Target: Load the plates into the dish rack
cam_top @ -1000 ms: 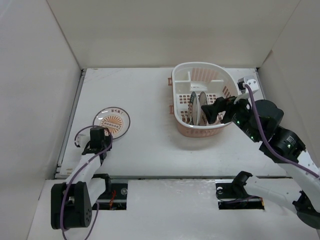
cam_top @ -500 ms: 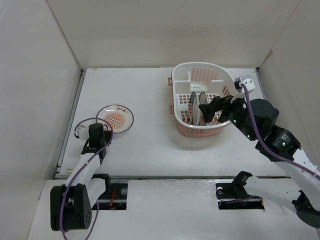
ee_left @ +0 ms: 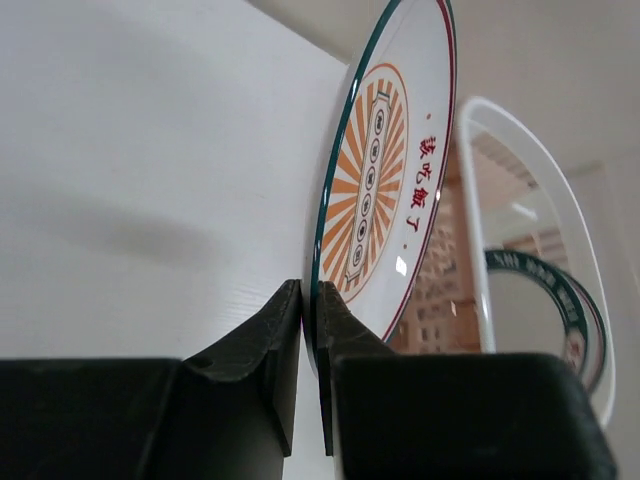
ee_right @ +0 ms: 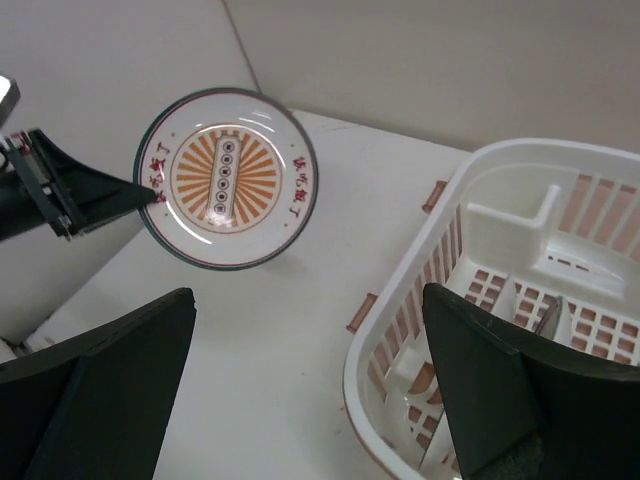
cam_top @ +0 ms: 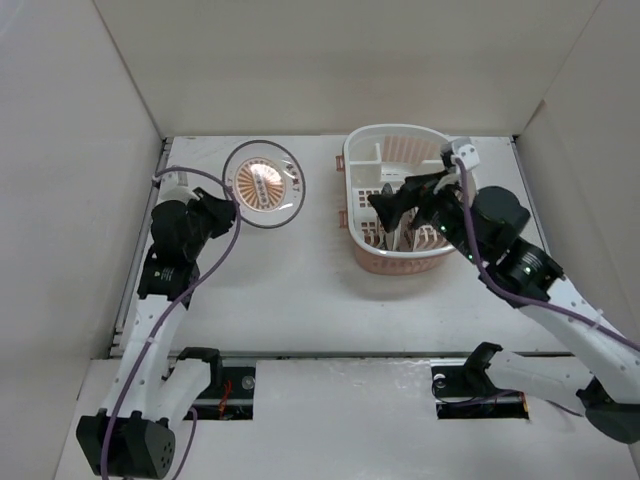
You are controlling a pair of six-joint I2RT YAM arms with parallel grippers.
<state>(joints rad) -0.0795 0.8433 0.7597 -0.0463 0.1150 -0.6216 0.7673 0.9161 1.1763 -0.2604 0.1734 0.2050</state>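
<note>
Pinching the rim of a small, round, shallow white plate with an orange sunburst centre, the left pincer is closed tight, one black finger on each face. This sunburst plate is held clear of the white counter. It is tilted above the far-left part, with its printed face turned up. Red Chinese characters sit on either side of the sunburst; in the left wrist view they look like 该吃饭了. A strip of small ringed dots runs down the middle, and a thin dark green line edges the rim.

The pale pink-and-white plastic dish rack, rounded-rectangular with slotted sides, stands on the counter near the far-right corner, close to the held plate but not touching it. The right pincer hangs over the rack, its fingers spread wide with nothing between them. Past the rack's white rim, the left wrist view shows a standing plate with a dark green-blue rim upright inside. Its pale lettering is too small to read.
</note>
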